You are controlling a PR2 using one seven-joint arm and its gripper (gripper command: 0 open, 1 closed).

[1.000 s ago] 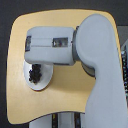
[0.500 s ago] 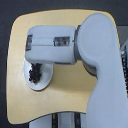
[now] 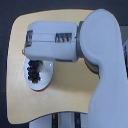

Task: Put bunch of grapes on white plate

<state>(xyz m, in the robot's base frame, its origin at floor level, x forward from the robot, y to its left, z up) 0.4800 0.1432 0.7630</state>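
Light wooden tabletop (image 3: 65, 100) with rounded corners, seen from above, its surface a plain yellow-tan. Dark floor (image 3: 6, 15) surrounds it along the top edge and the exterior view's left. A pale base (image 3: 55, 121) with dark slots shows below the near edge.

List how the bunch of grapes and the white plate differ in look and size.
Colour: the bunch of grapes is dark, nearly black; the white plate is pale and glossy.
Shape: the grapes form a long, lumpy cluster; the plate is a smooth disc.
Size: the plate is wider than the bunch and shows beyond it.
Shared: both sit at the same spot on the wooden table, grapes over the plate, partly hidden by the arm.
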